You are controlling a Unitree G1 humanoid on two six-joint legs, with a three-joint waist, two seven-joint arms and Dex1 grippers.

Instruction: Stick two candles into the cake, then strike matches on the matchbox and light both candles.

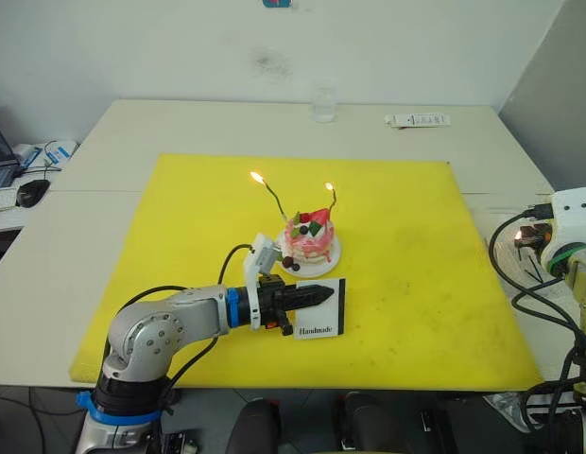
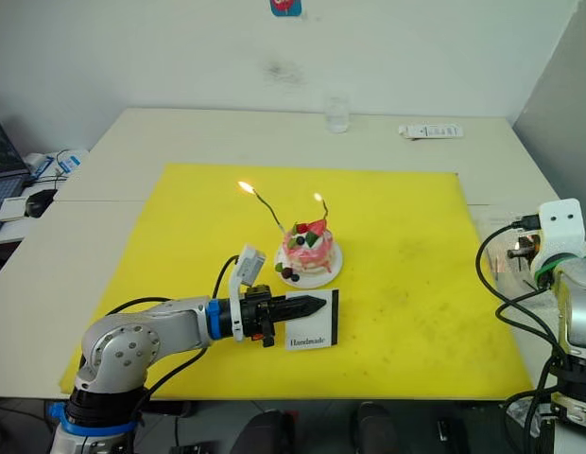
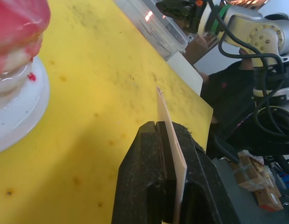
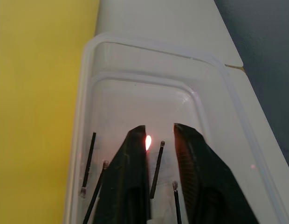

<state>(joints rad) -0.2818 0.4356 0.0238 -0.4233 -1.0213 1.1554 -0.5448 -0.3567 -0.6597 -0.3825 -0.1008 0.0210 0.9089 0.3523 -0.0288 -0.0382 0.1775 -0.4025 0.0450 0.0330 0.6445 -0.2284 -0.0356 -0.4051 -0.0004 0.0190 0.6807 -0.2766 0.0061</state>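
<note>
Both thin wavy candles (image 1: 270, 194) burn upright in the small pink cake (image 1: 308, 238). Just beside it, the left end effector (image 1: 326, 294) clamps the flat white matchbox (image 1: 321, 312); the right end effector (image 4: 159, 135), parted over the clear plastic tray (image 4: 149, 60), should let its glowing match die inside.

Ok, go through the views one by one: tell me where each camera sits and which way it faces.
Left eye: on the head, looking down over the yellow mat at the cake with both candles lit; both arms show.
Right eye: beside it, same scene, slightly shifted.
Left wrist: along the left gripper, shut on the matchbox edge, cake plate beside; the right arm shows beyond.
Right wrist: down between the open right gripper into a clear tray of matches.
Eye views and left wrist share cake and matchbox.
</note>
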